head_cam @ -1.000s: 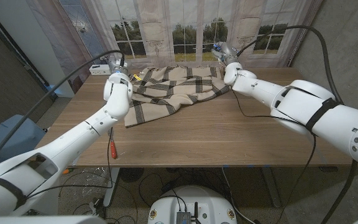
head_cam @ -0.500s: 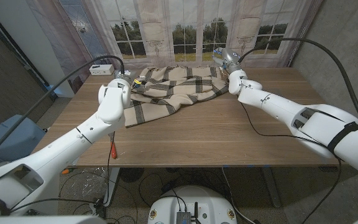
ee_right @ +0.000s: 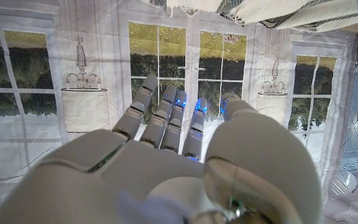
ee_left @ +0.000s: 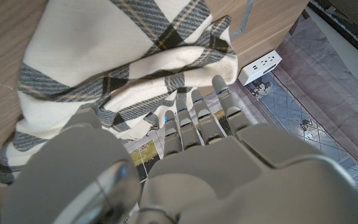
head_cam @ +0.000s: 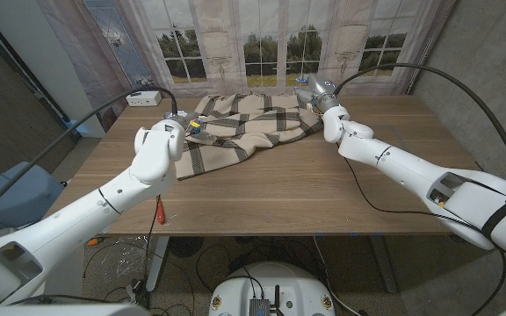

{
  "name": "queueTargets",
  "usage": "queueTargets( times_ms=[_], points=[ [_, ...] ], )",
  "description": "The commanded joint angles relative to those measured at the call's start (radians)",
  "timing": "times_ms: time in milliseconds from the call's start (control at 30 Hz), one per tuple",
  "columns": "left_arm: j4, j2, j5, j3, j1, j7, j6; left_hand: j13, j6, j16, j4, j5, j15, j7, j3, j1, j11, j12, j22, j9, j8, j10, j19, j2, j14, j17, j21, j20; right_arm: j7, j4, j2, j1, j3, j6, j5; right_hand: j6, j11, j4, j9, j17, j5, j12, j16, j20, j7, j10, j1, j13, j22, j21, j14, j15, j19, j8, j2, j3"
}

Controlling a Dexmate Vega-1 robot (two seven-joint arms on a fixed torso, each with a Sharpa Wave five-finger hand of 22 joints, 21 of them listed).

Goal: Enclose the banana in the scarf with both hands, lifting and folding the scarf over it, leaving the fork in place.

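Note:
A cream scarf [head_cam: 253,125] with dark checks lies bunched in folds at the back middle of the wooden table [head_cam: 306,189]. The banana is hidden from me under the cloth. My left hand [head_cam: 184,125] sits at the scarf's left edge. In the left wrist view its straight, spread fingers [ee_left: 194,115] reach to a fold of the scarf [ee_left: 123,56] without closing on it. My right hand [head_cam: 313,91] hovers at the scarf's far right corner. Its fingers [ee_right: 166,115] are spread on nothing, and the scarf's fringe [ee_right: 278,12] hangs apart from them. A red-handled fork [head_cam: 159,209] lies near the front left edge.
A white power strip [head_cam: 140,99] sits at the table's back left corner, also seen past my left hand as a white block [ee_left: 260,65]. A printed window backdrop [head_cam: 271,44] hangs right behind the table. Black cables trail from both arms over the table's sides.
Both hands have drawn back toward me from the far edge and come lower beside the scarf. The scarf and fork lie as before.

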Motion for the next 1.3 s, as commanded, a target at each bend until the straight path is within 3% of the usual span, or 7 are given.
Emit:
queueTargets(
  times_ms=[33,67,200,400,600,867,1300],
  points=[
    [-0.049,0.036,0.009,0.043,0.008,-0.09,0.034,-0.004,-0.021,-0.003,-0.011,0.014,0.006,0.009,-0.007,0.016,-0.001,-0.007,0.0,0.0,-0.005,-0.023,-0.008,-0.017,-0.02,-0.003,-0.012,0.013,0.058,-0.106,-0.051,-0.085,0.058,-0.008,-0.041,0.004,-0.001,0.0,-0.002,-0.003,-0.001,-0.003,-0.004,-0.002,-0.004,-0.004,-0.011,0.0,0.001,-0.006,-0.005,-0.067,0.007,-0.006,-0.004,0.01],
    [-0.049,0.036,0.016,0.049,0.007,-0.094,0.035,-0.004,-0.022,-0.003,-0.013,0.015,0.007,0.009,-0.008,0.018,-0.001,-0.007,0.0,0.0,-0.005,-0.028,-0.01,-0.018,-0.022,-0.004,-0.013,0.012,0.064,-0.108,-0.052,-0.089,0.062,-0.006,-0.039,0.004,-0.001,0.001,-0.002,-0.004,-0.002,-0.004,-0.004,-0.003,-0.004,-0.003,-0.013,-0.001,0.001,-0.007,-0.006,-0.067,0.006,-0.007,-0.002,0.011],
    [-0.045,0.032,0.054,0.07,0.001,-0.122,0.034,-0.007,-0.031,-0.003,-0.025,0.021,0.011,0.012,-0.011,0.034,-0.005,-0.006,0.0,-0.001,-0.004,-0.039,-0.014,-0.022,-0.032,-0.007,-0.02,0.01,0.089,-0.119,-0.06,-0.101,0.071,-0.003,-0.04,0.016,-0.021,0.01,-0.009,-0.009,0.0,-0.02,0.008,-0.027,-0.019,0.0,-0.008,-0.013,0.002,-0.012,-0.016,-0.085,-0.002,-0.018,0.071,0.066],
    [-0.024,0.017,0.131,0.099,-0.006,-0.175,0.022,-0.011,-0.029,0.001,-0.043,0.029,0.009,0.016,-0.009,0.064,-0.007,-0.001,0.0,-0.001,0.001,-0.041,-0.012,-0.019,-0.035,-0.01,-0.025,0.008,0.094,-0.121,-0.062,-0.126,0.098,-0.002,-0.025,0.012,-0.016,0.015,-0.011,-0.014,-0.005,-0.028,0.007,-0.025,-0.018,-0.004,-0.018,-0.018,0.002,-0.013,-0.025,-0.081,-0.003,-0.025,0.055,0.073],
    [0.001,-0.006,0.19,0.106,0.0,-0.206,-0.002,-0.016,-0.021,0.006,-0.065,0.038,0.004,0.021,-0.007,0.1,-0.012,0.006,0.001,-0.002,0.007,-0.035,-0.008,-0.015,-0.034,-0.014,-0.031,0.006,0.084,-0.121,-0.064,-0.146,0.124,0.024,-0.002,0.014,-0.024,0.021,-0.012,-0.009,-0.005,-0.037,0.015,-0.032,-0.023,-0.005,-0.016,-0.023,0.002,-0.016,-0.031,-0.084,-0.008,-0.031,0.072,0.097],
    [0.057,-0.048,0.313,0.123,0.006,-0.248,-0.058,-0.02,-0.021,0.008,-0.081,0.045,0.004,0.015,-0.004,0.129,-0.014,0.008,0.001,-0.002,0.009,-0.038,-0.002,-0.01,-0.037,-0.016,-0.035,0.003,0.083,-0.107,-0.059,-0.16,0.142,0.057,0.025,0.017,-0.013,0.062,-0.013,-0.001,-0.018,-0.049,0.028,-0.029,-0.018,0.001,-0.069,-0.031,0.003,-0.017,-0.039,-0.076,-0.008,-0.043,0.052,0.09],
    [0.118,-0.102,0.39,0.099,0.037,-0.221,-0.141,-0.03,0.007,0.016,-0.119,0.057,-0.009,0.009,0.009,0.199,-0.031,0.022,0.002,-0.003,0.019,-0.019,0.017,0.013,-0.027,-0.021,-0.041,-0.013,0.063,-0.123,-0.064,-0.186,0.165,0.05,0.039,0.017,-0.01,0.058,-0.014,-0.003,-0.018,-0.055,0.031,-0.027,-0.014,0.004,-0.072,-0.035,0.003,-0.018,-0.039,-0.071,-0.01,-0.048,0.051,0.098]
  ],
)
